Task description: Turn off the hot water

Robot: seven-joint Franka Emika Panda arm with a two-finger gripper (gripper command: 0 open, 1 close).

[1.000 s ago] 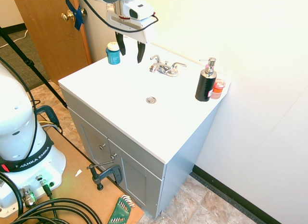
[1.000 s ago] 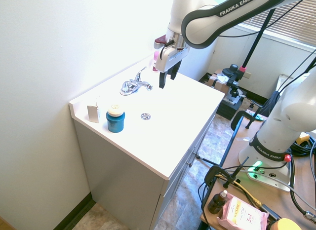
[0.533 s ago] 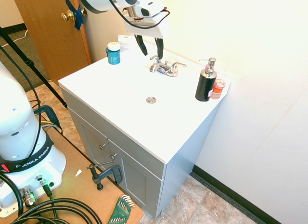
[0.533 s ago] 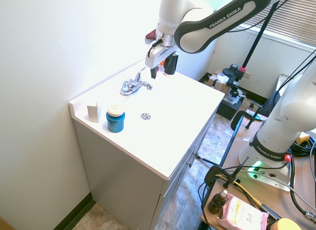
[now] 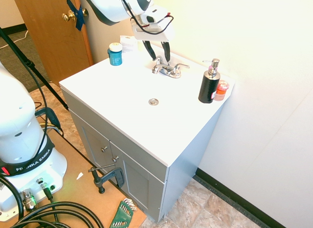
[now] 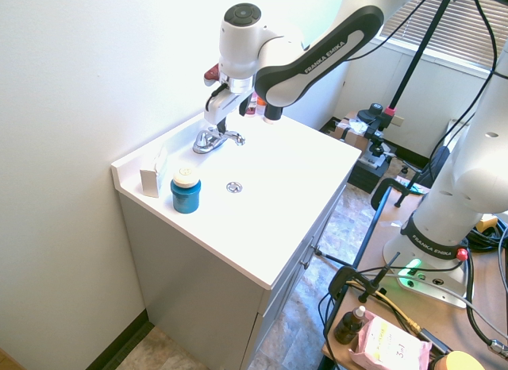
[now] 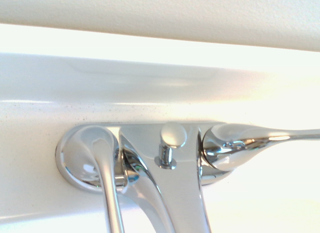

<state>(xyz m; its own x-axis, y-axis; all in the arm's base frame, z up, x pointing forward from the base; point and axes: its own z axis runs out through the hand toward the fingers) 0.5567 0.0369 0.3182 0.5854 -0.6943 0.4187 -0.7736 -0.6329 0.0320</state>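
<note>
First exterior view shows the tool (image 5: 159, 54) with fingers spread just above the hot water lever (image 5: 157, 61) at the surface's back edge, lever not yet gripped or turned.

White Franka arm (image 6: 305, 56), black joint bands lettered "FRANKA EMIKA"; 2 dark fingers (image 5: 148, 48); black cable looped over wrist.

"FRANKA EMIKA" is printed on the arm's link (image 6: 333, 48) and on the robot base (image 5: 29, 165).
</note>
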